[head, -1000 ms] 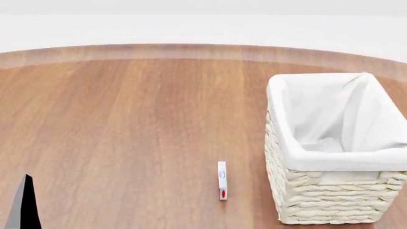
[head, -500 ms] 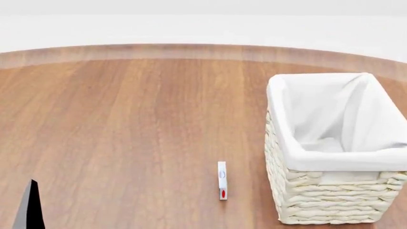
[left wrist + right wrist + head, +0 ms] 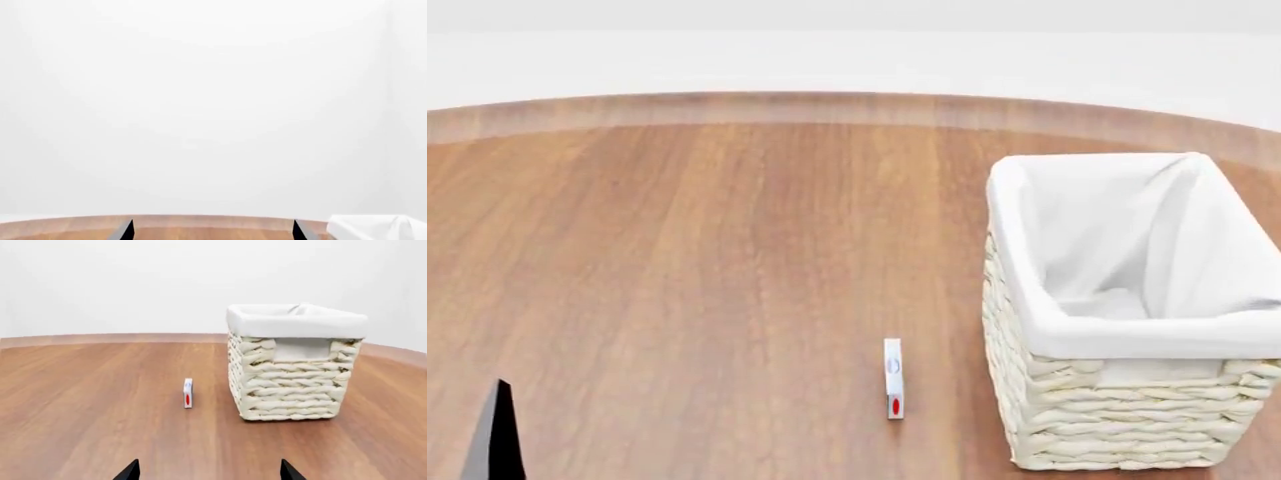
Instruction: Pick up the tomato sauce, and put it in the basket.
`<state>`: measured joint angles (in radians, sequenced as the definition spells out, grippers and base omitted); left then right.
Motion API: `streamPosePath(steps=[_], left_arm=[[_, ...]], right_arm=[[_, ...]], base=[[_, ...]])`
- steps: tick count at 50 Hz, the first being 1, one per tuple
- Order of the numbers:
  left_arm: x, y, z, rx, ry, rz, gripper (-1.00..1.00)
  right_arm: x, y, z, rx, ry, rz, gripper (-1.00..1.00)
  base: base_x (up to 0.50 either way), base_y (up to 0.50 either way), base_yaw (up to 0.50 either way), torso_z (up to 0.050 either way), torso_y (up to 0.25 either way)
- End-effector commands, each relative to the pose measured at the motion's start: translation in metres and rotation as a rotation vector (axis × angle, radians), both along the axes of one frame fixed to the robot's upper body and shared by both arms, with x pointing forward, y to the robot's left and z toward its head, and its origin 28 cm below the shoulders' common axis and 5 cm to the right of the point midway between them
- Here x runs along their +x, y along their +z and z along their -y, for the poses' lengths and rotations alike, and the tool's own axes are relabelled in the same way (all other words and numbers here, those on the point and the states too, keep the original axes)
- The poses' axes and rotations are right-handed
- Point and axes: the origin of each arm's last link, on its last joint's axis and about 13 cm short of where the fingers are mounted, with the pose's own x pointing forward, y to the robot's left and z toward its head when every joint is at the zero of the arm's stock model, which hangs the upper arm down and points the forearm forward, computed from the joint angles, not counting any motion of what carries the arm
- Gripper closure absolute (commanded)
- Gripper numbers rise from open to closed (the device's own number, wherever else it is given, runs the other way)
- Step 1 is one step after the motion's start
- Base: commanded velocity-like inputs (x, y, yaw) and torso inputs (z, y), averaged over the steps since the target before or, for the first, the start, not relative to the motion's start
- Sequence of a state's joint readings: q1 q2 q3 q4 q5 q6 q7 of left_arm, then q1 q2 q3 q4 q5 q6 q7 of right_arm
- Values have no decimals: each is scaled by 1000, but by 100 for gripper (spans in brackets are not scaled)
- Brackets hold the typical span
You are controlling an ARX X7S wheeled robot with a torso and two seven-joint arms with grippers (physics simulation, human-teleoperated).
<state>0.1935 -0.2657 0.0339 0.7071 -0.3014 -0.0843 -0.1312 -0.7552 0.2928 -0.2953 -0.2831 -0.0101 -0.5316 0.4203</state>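
The tomato sauce is the small white box with a red mark, just left of the basket. The cream wicker basket (image 3: 1121, 415) with a white cloth lining stands on the wooden table at the right; it also shows in the right wrist view (image 3: 287, 385), and its cloth edge shows in the left wrist view (image 3: 373, 227). My left gripper (image 3: 212, 232) is open and empty, pointing over the table's far edge at a white wall. One of its fingertips (image 3: 497, 435) shows at the head view's lower left. My right gripper (image 3: 209, 472) is open and empty, low over the table, well short of the basket.
The tomato sauce, a small thin white box with a red mark (image 3: 893, 378), stands on the table just left of the basket, also in the right wrist view (image 3: 188, 393). The table's curved far edge (image 3: 827, 105) meets a white wall.
In the head view the left fingertip has sunk lower and shifted slightly right. The basket and the tomato sauce have not moved.
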Motion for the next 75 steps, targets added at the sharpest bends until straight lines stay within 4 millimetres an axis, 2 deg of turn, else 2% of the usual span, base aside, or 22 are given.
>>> streamPosePath(steps=[1, 18, 30, 36, 54, 75], left_arm=[[1, -3, 1, 2, -2, -8, -100], [1, -2, 1, 7, -7, -1, -100], [2, -4, 1, 6, -4, -5, -100], [3, -5, 1, 3, -7, -8, -100], [5, -7, 0, 3, -4, -13, -100], [4, -10, 0, -2, -8, -17, -100]], right_arm=[[-9, -19, -1, 18, -11, -49, -100], [-18, -36, 0, 42, -26, -99, -100], [-14, -45, 0, 32, -23, -134, -100], [-9, -48, 1, 39, -25, -156, -100], [20, -75, 7, 44, -36, -255, -100], [37, -79, 6, 36, -22, -300, -100]], base=[[0, 0, 0, 0, 0], [0, 0, 0, 0, 0], [0, 0, 0, 0, 0], [0, 0, 0, 0, 0], [0, 0, 0, 0, 0], [0, 0, 0, 0, 0]])
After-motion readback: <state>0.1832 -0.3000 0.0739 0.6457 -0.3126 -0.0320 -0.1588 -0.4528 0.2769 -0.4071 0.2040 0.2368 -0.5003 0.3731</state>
